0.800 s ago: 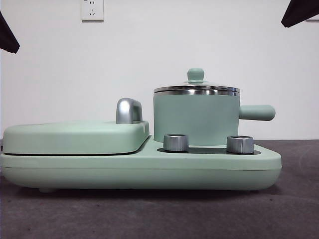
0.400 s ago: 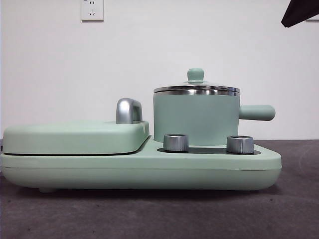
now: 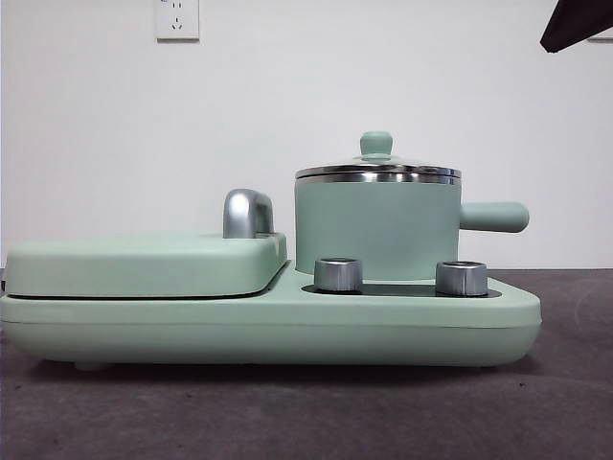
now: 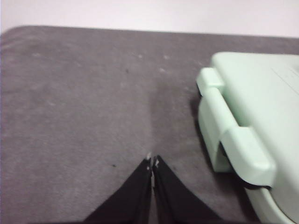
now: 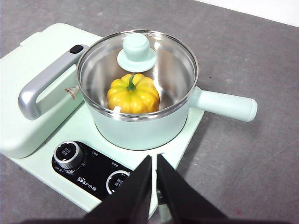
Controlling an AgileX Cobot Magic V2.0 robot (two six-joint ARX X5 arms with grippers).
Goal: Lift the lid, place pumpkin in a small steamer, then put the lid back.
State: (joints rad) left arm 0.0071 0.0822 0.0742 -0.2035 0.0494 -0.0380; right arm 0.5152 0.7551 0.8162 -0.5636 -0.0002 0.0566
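Lid [image 5: 137,51]: seated on the steamer, knob up; in the front view it sits right of centre, rim level.
Pumpkin [image 5: 133,94]: inside the steamer, seen through the glass, stem up.
Steamer [image 3: 376,228]: on the cooker base [image 3: 268,326], handle pointing to the right of the front frame.
Griddle cover [image 3: 144,264]: closed, lower left of the front view.
Dials [image 3: 338,274]: two, in front of the steamer.
Left gripper [image 4: 152,163]: jaws together, empty, over bare table [image 4: 84,102] beside the cooker's edge.
Right gripper [image 5: 154,163]: jaws together, empty, above the dials, clear of the steamer.
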